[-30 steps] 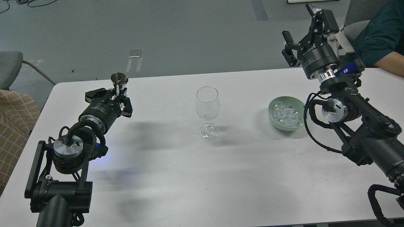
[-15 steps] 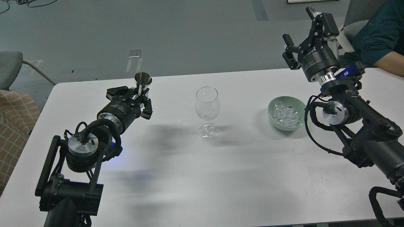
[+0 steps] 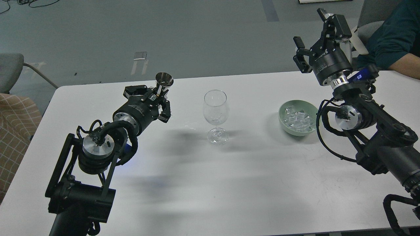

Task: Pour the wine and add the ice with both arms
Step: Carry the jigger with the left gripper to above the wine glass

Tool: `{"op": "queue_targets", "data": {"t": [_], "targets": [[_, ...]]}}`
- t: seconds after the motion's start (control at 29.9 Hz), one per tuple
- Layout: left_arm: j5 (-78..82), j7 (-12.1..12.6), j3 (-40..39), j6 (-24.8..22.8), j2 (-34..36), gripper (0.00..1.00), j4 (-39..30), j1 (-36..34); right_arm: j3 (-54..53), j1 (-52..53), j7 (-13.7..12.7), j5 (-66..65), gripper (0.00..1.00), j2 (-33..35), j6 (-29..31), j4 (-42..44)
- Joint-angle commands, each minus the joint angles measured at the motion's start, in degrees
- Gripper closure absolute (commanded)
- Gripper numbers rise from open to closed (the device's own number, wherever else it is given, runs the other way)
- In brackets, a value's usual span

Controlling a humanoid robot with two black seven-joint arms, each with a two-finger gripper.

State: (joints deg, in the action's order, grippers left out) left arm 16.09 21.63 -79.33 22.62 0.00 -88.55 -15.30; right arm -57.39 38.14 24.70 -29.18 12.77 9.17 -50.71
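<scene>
A clear empty wine glass stands upright at the middle of the white table. My left gripper is shut on the stem of a small steel jigger cup and holds it upright, left of the glass and about level with its rim. A green bowl with a heap of clear ice cubes sits right of the glass. My right gripper is open and empty, raised above and behind the bowl.
A person's arm in a dark green sleeve rests at the table's far right corner. A grey chair and a checked cushion stand off the table's left edge.
My left arm has carried the jigger cup rightward, toward the wine glass. The right gripper has dipped slightly and stays open.
</scene>
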Motion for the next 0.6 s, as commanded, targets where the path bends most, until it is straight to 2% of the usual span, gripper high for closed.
{"op": "queue_targets", "data": {"t": [0.0, 0.57], "targets": [[1.66, 0.26, 0.93, 1.11, 0.0, 1.0, -0.04, -0.95, -0.01, 0.0, 0.0, 0.0, 0.0, -0.03, -0.03, 0.0], [5.61, 1.23, 5.76, 2.26, 0.0, 1.0, -0.04, -3.86, -0.01, -0.18, 0.0, 0.0, 0.0, 0.06, -0.03, -0.09]]}}
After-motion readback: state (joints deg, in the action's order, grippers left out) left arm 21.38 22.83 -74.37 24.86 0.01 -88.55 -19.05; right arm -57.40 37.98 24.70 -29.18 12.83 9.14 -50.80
